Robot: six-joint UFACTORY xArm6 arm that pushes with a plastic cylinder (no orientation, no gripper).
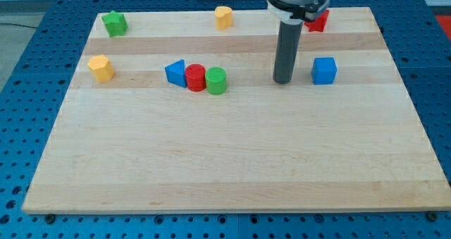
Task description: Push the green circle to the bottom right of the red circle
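On the wooden board (232, 168), our tip (283, 81) stands between the green circle (216, 80) and the blue cube (324, 70).

We end in a bare rod, so there is no pincer to open or close. We can read no writing or labels anywhere. Well to the left of our tip, the green circle is a short upright cylinder, touching the red circle (195, 77) on that circle's right side; a blue triangle (175, 72) sits against the red circle's far side. The blue cube lies just right of our tip, apart from it. Above it, partly hidden behind our arm, sits a red block (318, 20). A yellow block (223, 17), a green star (114, 23) and another yellow block (101, 68) lie farther left.
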